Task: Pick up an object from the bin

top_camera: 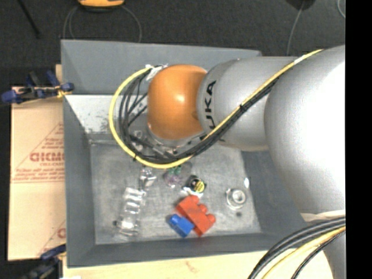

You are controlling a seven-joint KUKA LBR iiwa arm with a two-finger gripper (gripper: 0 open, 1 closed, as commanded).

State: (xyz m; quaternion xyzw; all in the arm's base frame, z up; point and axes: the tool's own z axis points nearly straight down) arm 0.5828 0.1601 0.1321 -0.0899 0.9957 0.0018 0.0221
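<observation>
Honestly, can't tell if the gripper [153,168] is open or holding anything (orange cover [174,100] hides it). Nearest is the small purplish thing [172,179] mid-bin; I'd drop straight down, clear of the black-and-yellow piece [195,185].

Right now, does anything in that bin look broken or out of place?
Nothing stands out. Small things lie loose on the bin floor: a red block against a blue block, a clear plastic piece left of them, a round silver piece to the right.

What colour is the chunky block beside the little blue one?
The block is red, lying against the blue piece; it shows plainly in the camera view.
</observation>
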